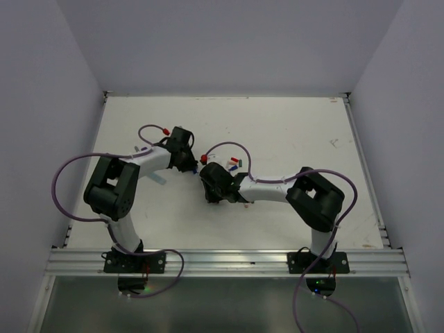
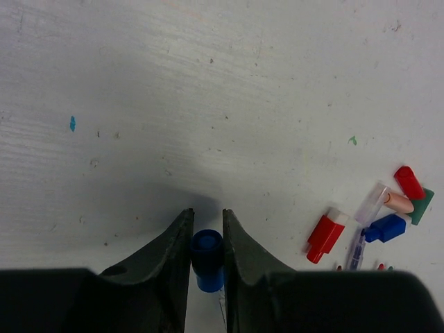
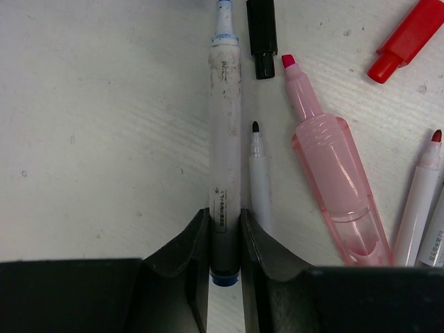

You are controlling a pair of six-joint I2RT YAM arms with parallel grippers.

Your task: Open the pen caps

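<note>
My left gripper is shut on a blue pen cap and holds it above the table; in the top view the left gripper sits left of centre. My right gripper is shut on the rear end of a white pen with a blue, uncapped tip; in the top view the right gripper is close beside the left one. Loose caps lie on the table: red, blue, another red, green, a black cap and a red one.
An uncapped pink highlighter, a thin white pen with a black tip and a red-tipped white pen lie right of the held pen. A clear cap lies among the loose caps. Purple cables loop over both arms.
</note>
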